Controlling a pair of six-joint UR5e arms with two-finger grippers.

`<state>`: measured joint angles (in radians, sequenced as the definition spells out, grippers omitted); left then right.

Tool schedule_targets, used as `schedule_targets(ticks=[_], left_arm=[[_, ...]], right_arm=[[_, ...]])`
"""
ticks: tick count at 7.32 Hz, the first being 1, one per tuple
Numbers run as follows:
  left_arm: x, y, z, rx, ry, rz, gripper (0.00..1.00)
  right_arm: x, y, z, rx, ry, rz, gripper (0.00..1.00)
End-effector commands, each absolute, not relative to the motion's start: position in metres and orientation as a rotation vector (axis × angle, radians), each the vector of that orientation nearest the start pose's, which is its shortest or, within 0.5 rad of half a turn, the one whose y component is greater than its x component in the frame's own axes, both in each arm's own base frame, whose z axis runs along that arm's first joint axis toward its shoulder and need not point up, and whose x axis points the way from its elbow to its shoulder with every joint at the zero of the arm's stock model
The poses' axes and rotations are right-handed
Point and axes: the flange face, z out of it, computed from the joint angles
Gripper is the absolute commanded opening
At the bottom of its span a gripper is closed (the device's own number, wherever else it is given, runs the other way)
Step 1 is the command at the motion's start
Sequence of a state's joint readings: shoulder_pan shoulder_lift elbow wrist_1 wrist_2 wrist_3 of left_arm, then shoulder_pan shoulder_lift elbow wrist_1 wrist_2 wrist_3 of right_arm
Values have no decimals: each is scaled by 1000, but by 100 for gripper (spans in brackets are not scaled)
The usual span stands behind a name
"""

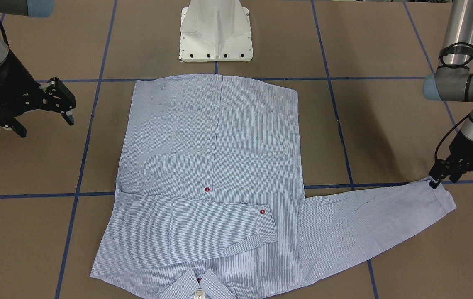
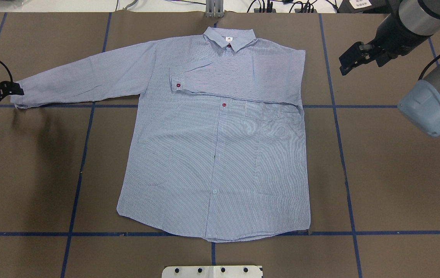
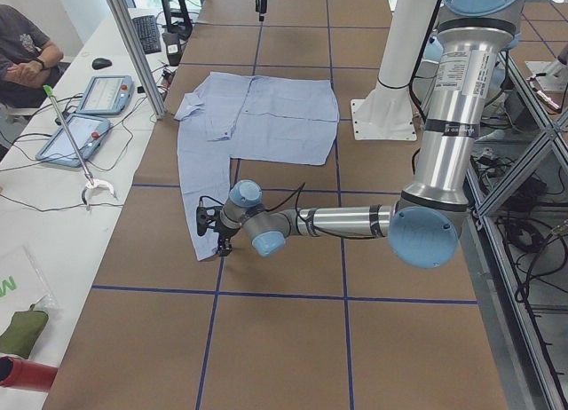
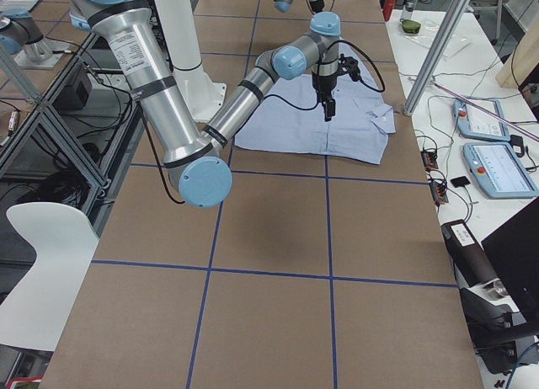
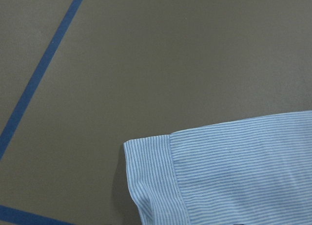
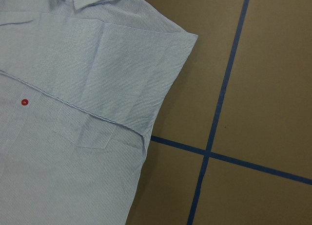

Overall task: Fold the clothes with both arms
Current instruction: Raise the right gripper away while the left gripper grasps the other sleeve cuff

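Front-facing: striped shirt lies flat on the worktop, one sleeve folded across the chest. Left gripper sits at the other sleeve's cuff, jaws still wide, not pinching yet. Right gripper hangs off to the side, jaws wide.
Overhead: collar shows fully, pocket partly.
Left wrist: only the cuff corner, no jaws. A thin bite could slip and drop the sleeve crooked.

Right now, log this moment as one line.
striped shirt: flat, one sleeve folded across chest | left tool: at outstretched cuff | right tool: open, off shirt
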<state>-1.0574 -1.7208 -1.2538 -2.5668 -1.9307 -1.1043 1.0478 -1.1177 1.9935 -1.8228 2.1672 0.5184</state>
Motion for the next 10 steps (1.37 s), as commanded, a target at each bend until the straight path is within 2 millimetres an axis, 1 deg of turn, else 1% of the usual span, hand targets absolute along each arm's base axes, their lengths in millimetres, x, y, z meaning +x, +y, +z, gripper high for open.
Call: schedule_targets(ticks=[1,2,4,5,6,7,8,9,10], left_arm=[[207,-561,643,321,822,-404,56],[207,-561,645,318,820,-405,45],[207,-560,650,311,813,-408,31],[207,-560,650,310,811,-408,22],[207,-561,648,312,815,-406,8],[207,-560,646,310,821,-402,0],[208,-561,644,310,823,-397,0],[209,-562,637,316,830,-393,0],[213,-565,619,308,863,-375,0]], right_arm=[[-216,-530,251,240,-801,-191,100],[-216,-529,250,242,-802,-191,100],[-217,-530,250,243,-799,-190,100],[-217,-530,250,244,-797,-189,100],[-217,-530,250,244,-797,-189,100],[-217,-530,250,244,-797,-189,100],[-216,-530,252,241,-796,-188,100],[-216,-530,253,240,-795,-186,100],[-216,-530,255,236,-793,-185,100]])
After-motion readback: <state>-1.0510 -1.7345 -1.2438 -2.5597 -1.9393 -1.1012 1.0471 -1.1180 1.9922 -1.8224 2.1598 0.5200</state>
